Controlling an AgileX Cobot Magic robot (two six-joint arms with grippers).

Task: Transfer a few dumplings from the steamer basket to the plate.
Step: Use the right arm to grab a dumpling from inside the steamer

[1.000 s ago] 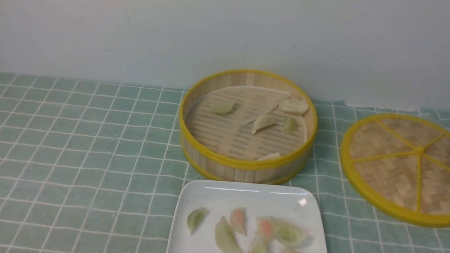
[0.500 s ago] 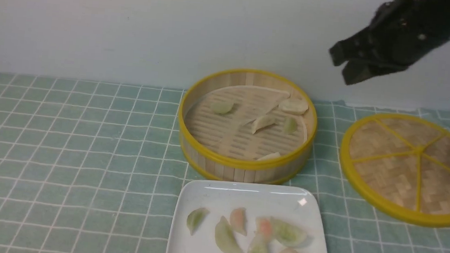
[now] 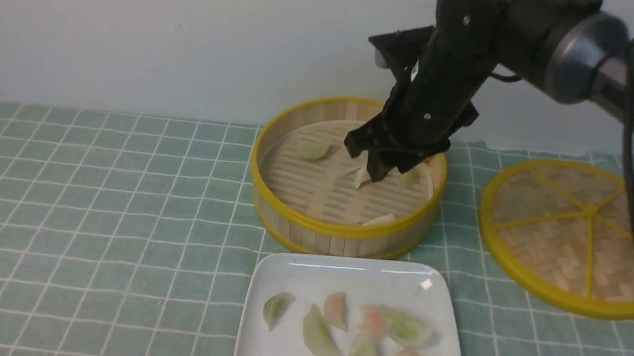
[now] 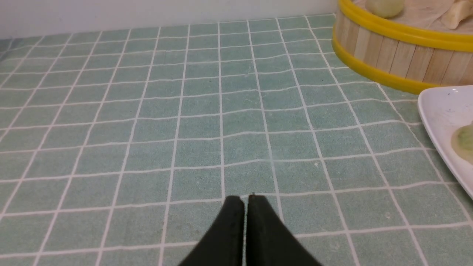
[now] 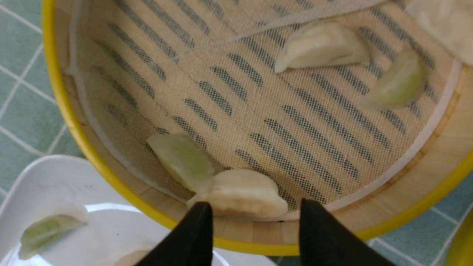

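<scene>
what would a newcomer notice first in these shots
The black right gripper hangs open over the yellow-rimmed steamer basket at centre, where a few dumplings lie. Nearer the camera, a white plate holds a cluster of green and pink ones, and the woven lid lies flat to the basket's right.

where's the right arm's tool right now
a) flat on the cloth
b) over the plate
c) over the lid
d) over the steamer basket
d: in the front view the right tool hangs open inside the rim of the steamer basket, holding nothing, away from both the plate and the lid.
</scene>
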